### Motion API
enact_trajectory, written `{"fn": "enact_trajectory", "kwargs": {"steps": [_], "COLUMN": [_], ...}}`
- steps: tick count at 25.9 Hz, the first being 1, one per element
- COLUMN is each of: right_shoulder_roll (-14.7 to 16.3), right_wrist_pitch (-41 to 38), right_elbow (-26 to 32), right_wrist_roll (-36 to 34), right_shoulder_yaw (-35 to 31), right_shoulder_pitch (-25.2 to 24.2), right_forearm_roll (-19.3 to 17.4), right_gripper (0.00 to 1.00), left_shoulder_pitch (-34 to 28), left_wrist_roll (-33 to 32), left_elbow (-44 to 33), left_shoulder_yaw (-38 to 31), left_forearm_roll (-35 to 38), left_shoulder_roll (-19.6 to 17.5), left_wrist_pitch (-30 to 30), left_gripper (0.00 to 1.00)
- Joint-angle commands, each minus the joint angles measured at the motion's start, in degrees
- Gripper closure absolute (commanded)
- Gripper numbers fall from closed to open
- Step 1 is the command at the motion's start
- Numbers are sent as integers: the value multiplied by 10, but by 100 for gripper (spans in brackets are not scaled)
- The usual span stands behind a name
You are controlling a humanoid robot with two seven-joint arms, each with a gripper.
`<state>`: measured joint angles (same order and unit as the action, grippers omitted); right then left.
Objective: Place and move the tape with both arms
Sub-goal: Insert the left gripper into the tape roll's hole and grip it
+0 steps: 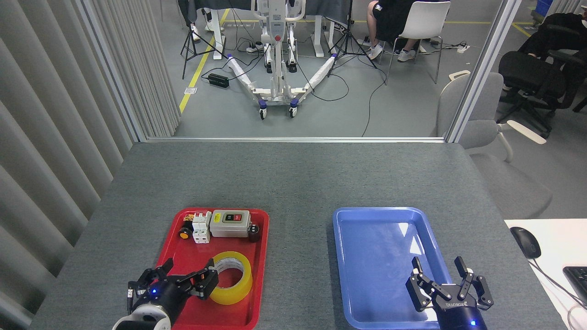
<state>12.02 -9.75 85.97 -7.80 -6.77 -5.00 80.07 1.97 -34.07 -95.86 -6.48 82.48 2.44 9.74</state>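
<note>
Head view: tape lies flat in red tray, below the right-hand fingertips of left pincer. Left pincer spread open, gripping nothing, tilted toward the roll. Right pincer open and empty over blue tray. Step, as judged: approach for pickup. Next move calls for fingers straddling the roll's wall, then closing.
</note>
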Motion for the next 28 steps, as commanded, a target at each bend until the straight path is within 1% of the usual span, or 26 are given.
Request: {"fn": "enact_trajectory", "kwargs": {"steps": [1, 3, 6, 10, 14, 15, 17, 18, 20, 23, 25, 28], "right_shoulder_roll": [4, 4, 3, 4, 2, 2, 3, 3, 2, 4, 12, 14], "right_wrist_pitch": [-16, -20, -20, -17, -9, 3, 58, 91, 121, 119, 120, 124], "right_elbow": [2, 3, 2, 1, 0, 0, 1, 2, 3, 11, 16, 28], "right_wrist_roll": [-26, -41, -42, -42, -41, -42, -42, -39, -32, -32, -32, -32], "right_shoulder_yaw": [4, 3, 4, 4, 4, 4, 6, 14, 40, 66, 73, 76], "right_shoulder_pitch": [-7, -5, -4, -7, -9, -11, -13, -13, -14, -21, -22, -23], "right_forearm_roll": [0, 2, 6, 7, 10, 11, 22, 18, 4, -4, -3, -2], "right_gripper": [0, 0, 0, 0, 1, 0, 1, 0, 0, 0, 0, 0], "left_shoulder_pitch": [44, 62, 82, 102, 124, 129, 142, 148, 158, 175, 186, 211], "left_wrist_roll": [-76, -83, -94, -144, -179, -188, -214, -230, -253, -278, -286, -288], "left_elbow": [28, 52, 81, 88, 118, 125, 136, 138, 146, 164, 181, 228], "left_shoulder_yaw": [5, 7, 7, 7, 7, 8, 12, 17, 22, 23, 23, 22], "left_forearm_roll": [-6, -7, -8, -7, -3, -2, -2, -2, -1, -1, 0, 2], "left_shoulder_roll": [-3, -3, -3, -3, -3, -3, -4, -4, -4, -2, 1, 5], "left_wrist_pitch": [-7, -7, -9, -10, -13, -23, -45, -53, -55, -55, -55, -55], "left_gripper": [0, 0, 0, 0, 0, 0, 0, 0, 0, 0, 0, 0]}}
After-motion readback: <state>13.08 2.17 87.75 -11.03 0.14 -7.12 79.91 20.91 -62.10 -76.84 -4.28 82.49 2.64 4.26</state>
